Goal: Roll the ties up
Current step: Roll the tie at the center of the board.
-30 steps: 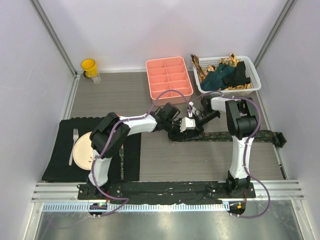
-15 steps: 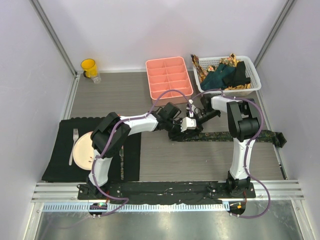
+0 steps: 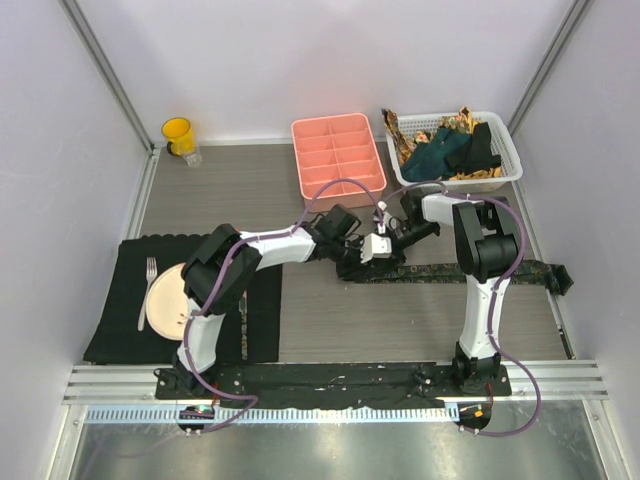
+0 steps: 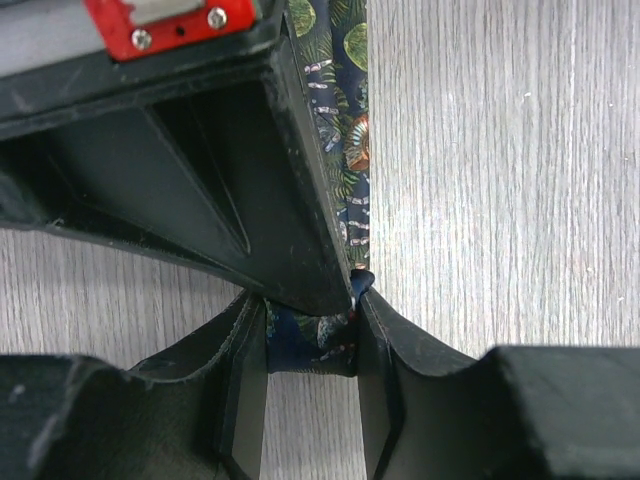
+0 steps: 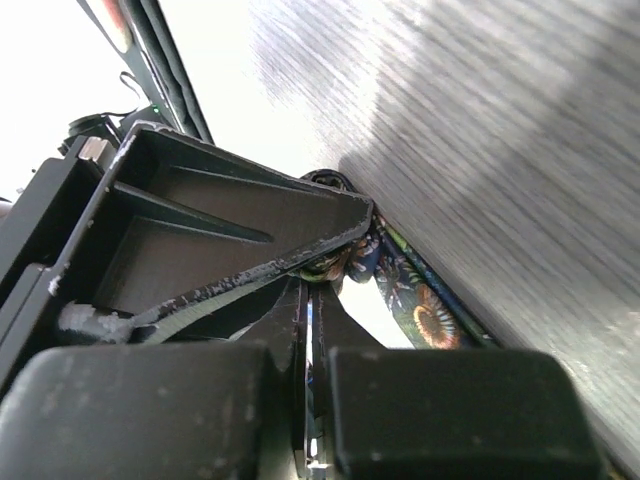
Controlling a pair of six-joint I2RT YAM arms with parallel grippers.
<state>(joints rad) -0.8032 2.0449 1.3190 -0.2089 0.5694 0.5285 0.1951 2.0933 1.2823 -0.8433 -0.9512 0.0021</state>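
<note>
The left pincer [image 4: 308, 340] stands partly open, with the folded end of the dark patterned tie [image 4: 338, 130] wedged between its fingers [image 4: 400, 370], so it has hold of that small start of a roll. Tight against it, the right pincer [image 5: 307, 300] is closed all the way, its pads pressed flat together. A bit of tie bunches at its tip, but I cannot tell whether any cloth is actually nipped there.

The two are crowded together at the middle of the surface [image 3: 380, 320], and that is the first risk. One finger could catch on the other or knock the fold out of the grip. If the right one has missed the cloth, a turn from it would wrap nothing, and the roll could go slack or spring open.

Beyond them the rest of the tie lies flat in a long strip running off to the right. Pulled askew, it could wind crooked or bunch. Farthest back, the other ties [image 3: 440, 155] lie heaped in the white basket [image 3: 510, 165].
</note>
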